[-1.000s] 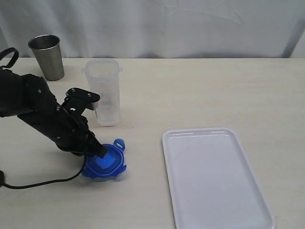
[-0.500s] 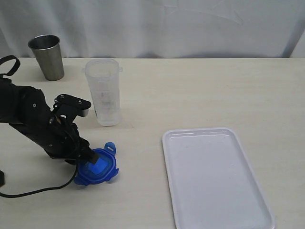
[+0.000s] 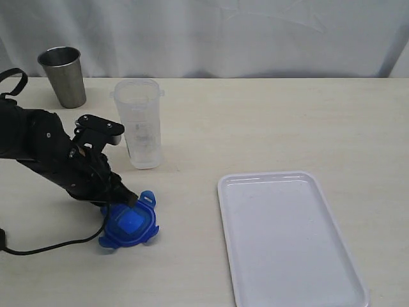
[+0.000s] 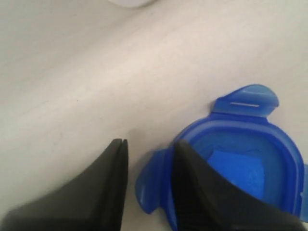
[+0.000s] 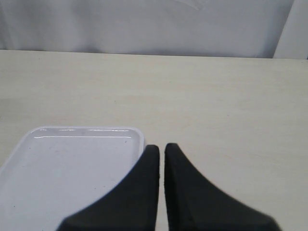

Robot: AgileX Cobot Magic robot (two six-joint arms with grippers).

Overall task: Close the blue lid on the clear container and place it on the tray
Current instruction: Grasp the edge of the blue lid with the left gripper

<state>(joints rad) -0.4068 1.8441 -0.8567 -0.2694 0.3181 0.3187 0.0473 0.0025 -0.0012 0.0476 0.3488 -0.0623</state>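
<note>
White curtain [image 3: 255, 38] behind, beige table [image 3: 287, 121] in front.

- steel cup [image 3: 64, 75]: back-left corner, upright.
- clear container [image 3: 142, 125]: upright and open-topped, near the back edge, just toward the middle from the cup. Well apart from the tray.
- blue lid [image 3: 128, 224]: flat on the table toward the front-left, hollow side up with flaps splayed out. Apart from the container and well left of the tray.
- tray [image 3: 291, 236]: flat near the front edge, right of centre.

left gripper [image 4: 149, 144]: down at the lid's left edge, jaws at a narrow gap. One finger [image 4: 197, 192] sits over the rim and into the hollow, the other is outside on the table side. A side flap [image 4: 151, 192] lies in the gap. A strip of table shows between the outer finger and the flap, so it's straddling, not clamped.

right gripper [image 5: 161, 147]: jaws closed to a thin slit with nothing between them, held up short of the tray's far corner, pointing forward across the table. Out of the exterior shot.
</note>
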